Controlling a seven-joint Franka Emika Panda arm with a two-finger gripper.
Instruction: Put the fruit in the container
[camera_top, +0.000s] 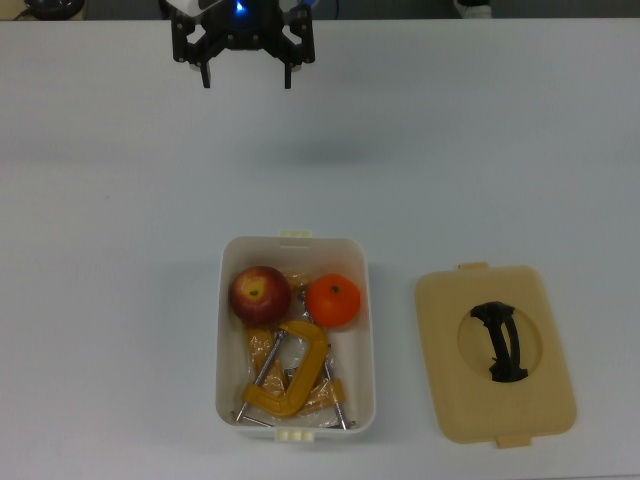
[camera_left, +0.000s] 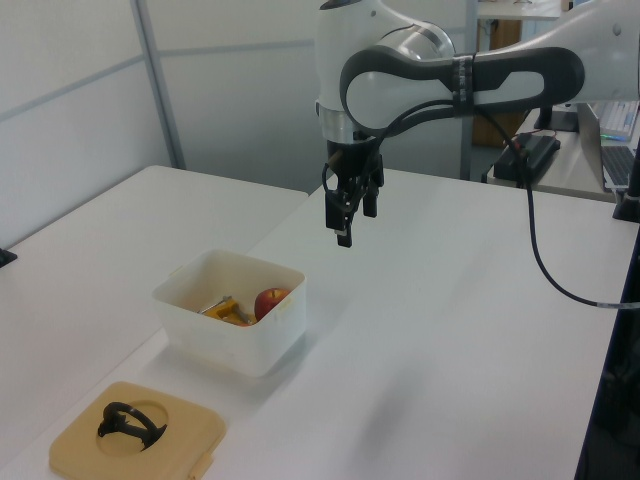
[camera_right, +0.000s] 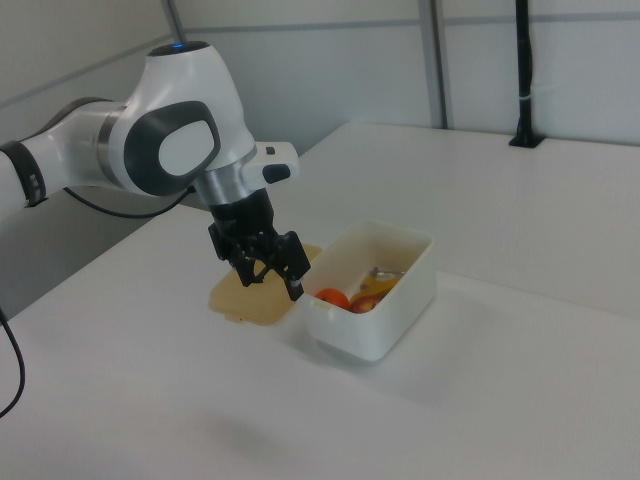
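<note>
The surface (camera_top: 120, 300) is plain white, backed by grey wall panels. The tool (camera_top: 244, 76) hangs high above it, jaws spread wide and holding nothing, at the top view's far edge, well apart from the container (camera_top: 225, 330). Both fruits lie inside at the container's far end: the apple (camera_top: 260, 294) on the top view's left, the mandarin (camera_top: 333, 301) on its right, with 1 yellow clamp (camera_top: 290, 372) nearer. The placing step appears done; a good finish is to keep the tool clear and high, away from the container and the lid (camera_top: 495, 354). The arm (camera_left: 450, 85) reaches in horizontally, wrist pointing straight down.
</note>
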